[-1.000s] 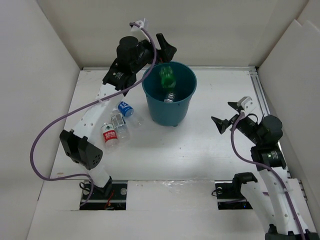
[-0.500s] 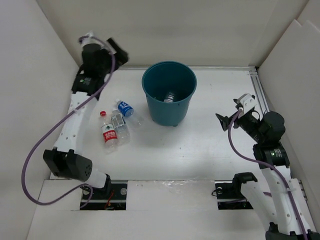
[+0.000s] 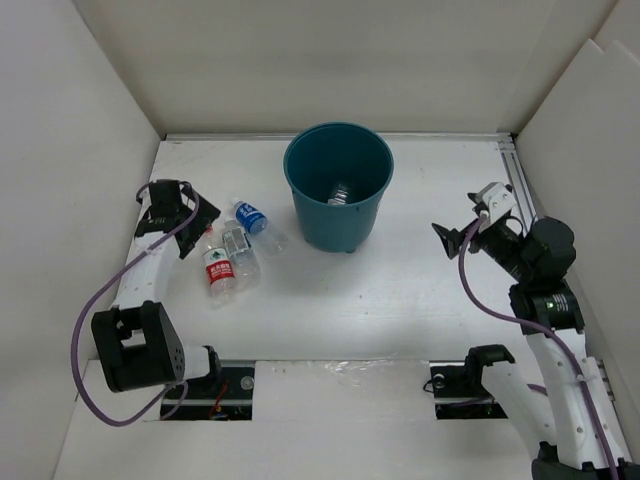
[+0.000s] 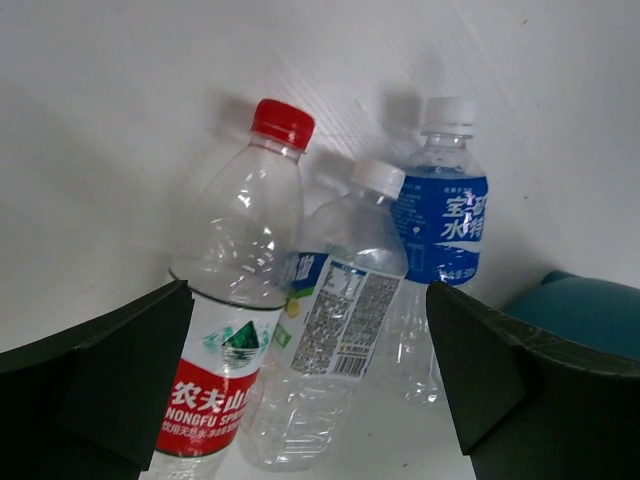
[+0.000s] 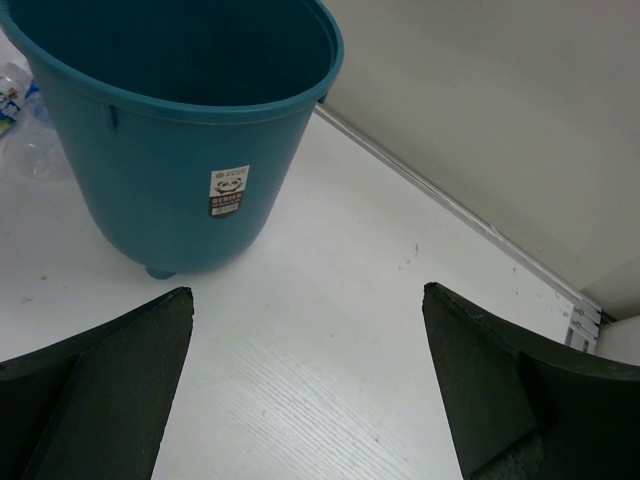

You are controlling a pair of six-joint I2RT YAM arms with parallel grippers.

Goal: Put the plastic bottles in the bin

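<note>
Nearest the camera in the top view, the two arm bases sit at the bottom edge, left arm on the left. A bit further up on the white surface [image 3: 400, 285] there's a cluster of three plastic bottles lying on their sides at middle left, packed right against each other. The red-label bottle [image 3: 217, 268] with the red cap is lowest in the frame. The grey-label bottle [image 3: 240, 250] is next, and the blue-label bottle [image 3: 252, 217] is highest, closest to the bin.

The left pincer [image 3: 172, 225] is just left of that cluster, down low, jaws spread wide with nothing in them. Its wrist view has all three bottles framed between the fingers, caps toward the top of the picture. Neither finger touches the red cap.

Over at middle right, the right pincer [image 3: 458, 225] is wide open too, holding nothing and well apart from everything, with the bin at the upper left of its wrist view.

Furthest back, top centre, the teal bin [image 3: 300, 165] stands upright. One clear bottle [image 3: 341, 193] is visible lying at the bottom inside it.
</note>
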